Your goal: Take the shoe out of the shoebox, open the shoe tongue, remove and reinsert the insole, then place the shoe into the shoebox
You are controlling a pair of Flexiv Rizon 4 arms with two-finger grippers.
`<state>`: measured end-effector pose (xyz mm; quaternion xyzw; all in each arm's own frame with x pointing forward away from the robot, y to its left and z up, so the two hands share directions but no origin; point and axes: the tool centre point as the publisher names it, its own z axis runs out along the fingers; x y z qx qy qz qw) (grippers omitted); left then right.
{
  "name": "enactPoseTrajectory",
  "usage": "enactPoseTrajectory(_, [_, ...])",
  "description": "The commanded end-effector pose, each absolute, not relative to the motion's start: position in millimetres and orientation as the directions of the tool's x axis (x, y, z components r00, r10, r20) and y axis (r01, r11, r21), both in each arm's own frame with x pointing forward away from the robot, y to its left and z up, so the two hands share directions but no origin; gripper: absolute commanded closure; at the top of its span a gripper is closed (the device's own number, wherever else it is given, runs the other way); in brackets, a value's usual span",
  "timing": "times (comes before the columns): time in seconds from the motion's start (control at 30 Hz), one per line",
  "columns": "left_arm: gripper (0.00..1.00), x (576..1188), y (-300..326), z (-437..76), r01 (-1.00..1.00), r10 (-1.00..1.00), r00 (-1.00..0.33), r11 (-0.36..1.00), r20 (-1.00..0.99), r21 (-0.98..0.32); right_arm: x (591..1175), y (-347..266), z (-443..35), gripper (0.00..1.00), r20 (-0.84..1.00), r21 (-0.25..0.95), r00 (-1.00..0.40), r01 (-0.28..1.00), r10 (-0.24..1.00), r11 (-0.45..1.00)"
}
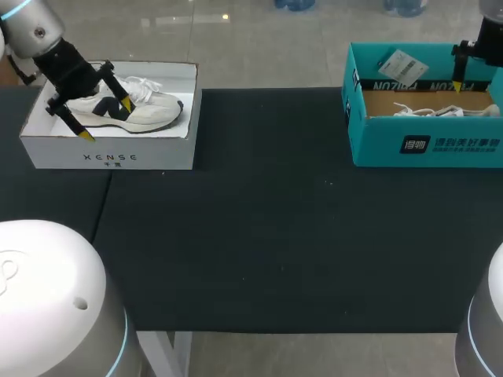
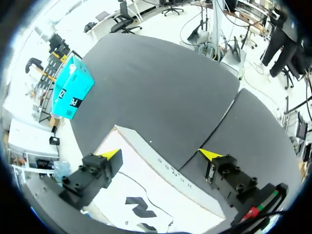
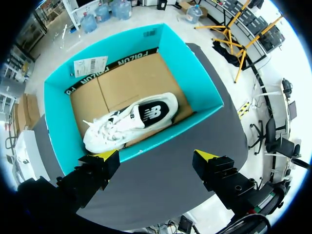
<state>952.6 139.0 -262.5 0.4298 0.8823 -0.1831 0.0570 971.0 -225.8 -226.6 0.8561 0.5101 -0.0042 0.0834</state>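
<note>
The white box (image 1: 118, 157) sits at the upper left, right by the table's (image 1: 267, 228) far edge. A shoe with a navy mark (image 1: 153, 110) lies flat inside it. The left gripper (image 1: 105, 119) hangs over this box with its fingers wide apart, holding nothing. One finger is over the shoe and the other is by the box's front wall.

The teal box (image 1: 424, 145) sits at the upper right, also by the far edge. A white shoe (image 3: 131, 119) sits upright inside, near the front wall. The right gripper (image 3: 156, 156) is above that wall, fingers spread, holding nothing.

The two boxes are well apart. The dark table stretches wide between them and down to the near edge.
</note>
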Motion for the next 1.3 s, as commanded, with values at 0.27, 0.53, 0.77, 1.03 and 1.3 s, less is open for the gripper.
enactPoseTrajectory(0.27, [0.0,1016,185,-272,0.89,0.888,-0.432,0.39,-0.16,-0.236,970,-226,-227,0.0,-0.091,0.142,0.48,0.873,0.873,-0.466])
enactPoseTrajectory(0.53, [0.0,1016,185,-272,0.89,0.888,-0.432,0.39,-0.16,-0.236,970,-226,-227,0.0,-0.091,0.142,0.48,0.873,0.873,-0.466])
enactPoseTrajectory(0.77, [0.0,1016,185,-272,0.89,0.888,-0.432,0.39,-0.16,-0.236,970,-226,-227,0.0,-0.091,0.142,0.48,0.873,0.873,-0.466])
enactPoseTrajectory(1.03, [0.0,1051,196,-260,0.995,0.983,-0.098,0.095,-0.156,-0.025,970,-226,-227,0.0,-0.091,0.142,0.48,0.873,0.873,-0.466])
enactPoseTrajectory(1.3, [0.0,1095,232,-286,0.999,0.998,0.04,-0.04,-0.045,0.004,970,-226,-227,0.0,-0.091,0.142,0.48,0.873,0.873,-0.466])
